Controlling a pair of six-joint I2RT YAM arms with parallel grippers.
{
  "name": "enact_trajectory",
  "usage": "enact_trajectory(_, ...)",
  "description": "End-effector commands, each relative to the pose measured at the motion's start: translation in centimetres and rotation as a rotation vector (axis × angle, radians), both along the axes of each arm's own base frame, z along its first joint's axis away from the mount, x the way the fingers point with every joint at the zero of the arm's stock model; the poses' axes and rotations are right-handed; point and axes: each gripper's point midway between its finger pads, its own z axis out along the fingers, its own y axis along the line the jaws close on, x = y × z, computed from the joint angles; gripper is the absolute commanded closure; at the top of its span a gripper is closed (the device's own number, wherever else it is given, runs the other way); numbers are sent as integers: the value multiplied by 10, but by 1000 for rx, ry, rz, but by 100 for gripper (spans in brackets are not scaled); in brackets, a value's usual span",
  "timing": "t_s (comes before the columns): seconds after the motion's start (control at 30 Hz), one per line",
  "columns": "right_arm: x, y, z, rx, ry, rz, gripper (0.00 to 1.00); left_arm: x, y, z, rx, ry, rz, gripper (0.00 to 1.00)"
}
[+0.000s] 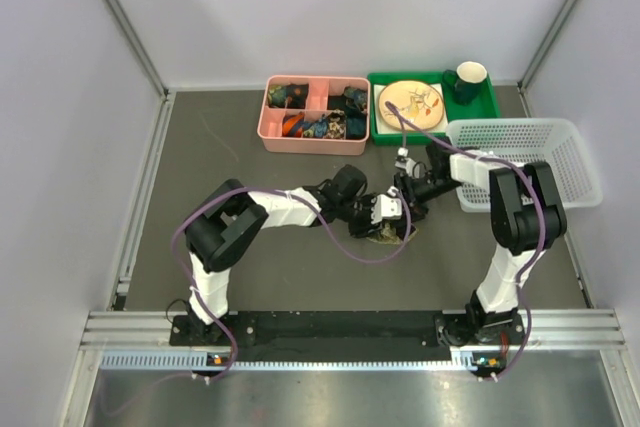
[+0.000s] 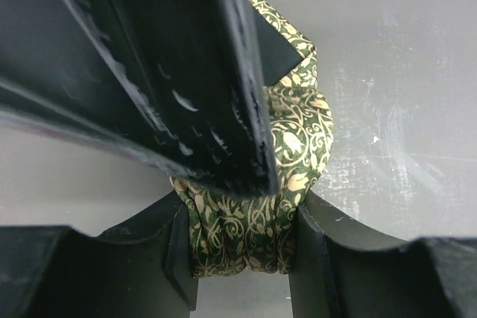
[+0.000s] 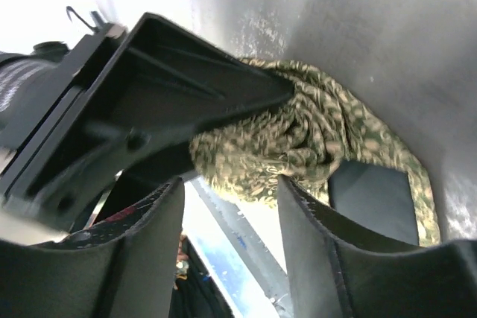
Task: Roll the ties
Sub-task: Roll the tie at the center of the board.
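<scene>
Both hands are nose to nose out in the middle of the worktop, and the tie is bunched right where they meet. The left hand has it. The bundle is wedged between its fingers, cloth pressed against both inner faces. The rest runs straight out ahead of that hand, so the long axis points away from the left wrist and towards the right arm. The right hand is released, jaws standing apart with a clear gap. The bundle sits just past its fingertips, a touch towards its right finger, not inside the gap. So the left hand is the one in contact, and the right faces it from the opposite end, just short. From the right wrist, one left finger lies against the top of the bundle. The tie itself is dark green cloth with a cream leaf-and-vine print. It's crumpled into a loose, lumpy wad rather than a neat coil, and a flat band trails out on the worktop off to the right hand's right. My read: that trailing band is what needs winding in.
</scene>
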Motion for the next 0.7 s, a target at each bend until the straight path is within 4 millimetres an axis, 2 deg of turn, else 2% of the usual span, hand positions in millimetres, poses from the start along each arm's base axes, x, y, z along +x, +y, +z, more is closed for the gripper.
enact_trajectory(0.0,5,-2,-26,-87,-7,6,60,-20,40,-55,252,108,39,82)
enact_trajectory(0.03,5,-4,-31,-102,-2,8,64,-20,38,-53,255,115,38,80)
enact_trajectory(0.07,5,-8,-37,-137,-2,9,74,-19,37,-53,254,118,37,75)
enact_trajectory(0.13,4,-13,-47,-170,7,12,83,-21,35,-51,245,129,35,70)
enact_trajectory(0.17,6,-17,-53,-209,-4,11,96,-21,33,-48,233,130,33,67)
enact_trajectory(0.2,5,-19,-56,-225,-1,12,100,-22,32,-46,220,136,26,59)
enact_trajectory(0.3,5,-25,-66,-271,7,11,100,-22,26,-40,173,159,19,47)
enact_trajectory(0.4,6,-30,-71,-304,-9,12,100,-19,12,-25,89,172,-6,40)
enact_trajectory(0.43,7,-30,-71,-308,-10,12,100,-19,7,-20,57,172,-11,35)
enact_trajectory(0.5,5,-33,-74,-324,-10,13,100,-19,-8,-3,-45,170,-46,32)
enact_trajectory(0.6,6,-37,-76,-352,-17,10,100,-22,-21,11,-145,183,-79,31)
enact_trajectory(0.67,7,-41,-79,-381,-21,6,100,-22,-26,10,-173,195,-79,31)
